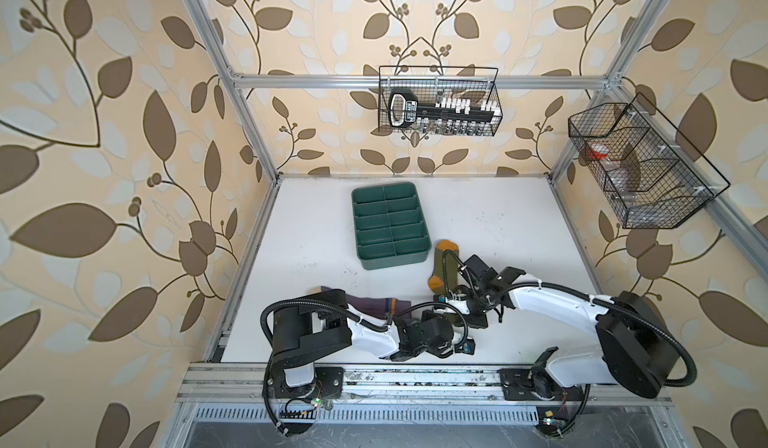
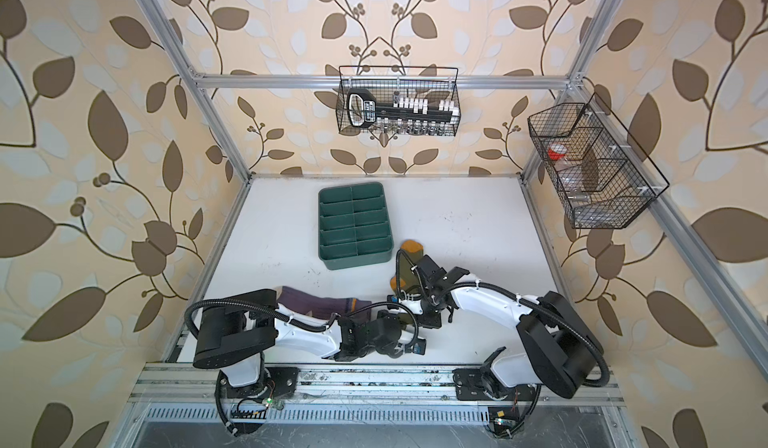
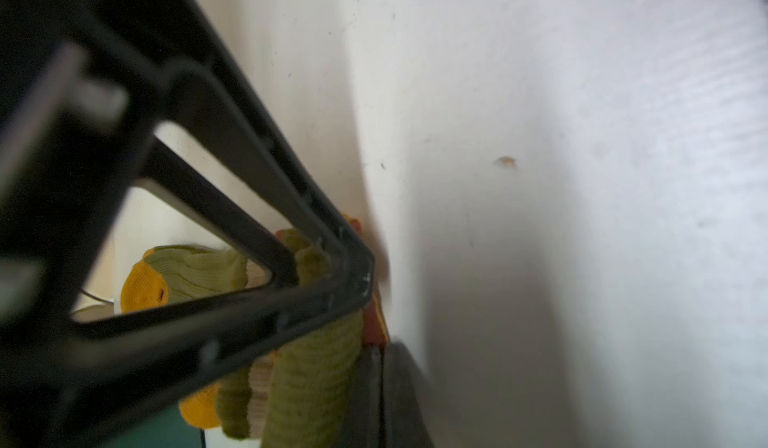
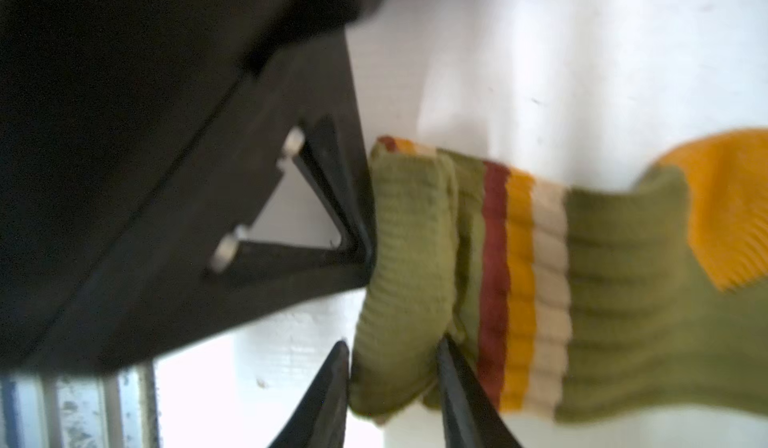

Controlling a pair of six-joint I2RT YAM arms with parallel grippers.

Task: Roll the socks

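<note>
The olive green sock (image 1: 445, 264) lies to the right of the tray, with its mustard toe pointing away from me; its cuff end is hidden under both grippers in both top views. In the right wrist view the olive sock (image 4: 623, 300) has its cuff folded over into a short roll. My right gripper (image 4: 392, 354) is open, its fingers standing on either side of that roll. My left gripper (image 3: 380, 348) is shut on the cuff edge of the olive sock (image 3: 316, 375). The purple sock (image 1: 365, 302) lies flat behind my left arm, and neither gripper touches it.
A dark green divided tray (image 1: 395, 261) stands behind the socks, left of the olive sock's toe. Two wire baskets hang on the frame, one on the back wall (image 1: 440, 101) and one at the right (image 1: 640, 167). The metal rail (image 1: 415, 379) runs along the table's front edge.
</note>
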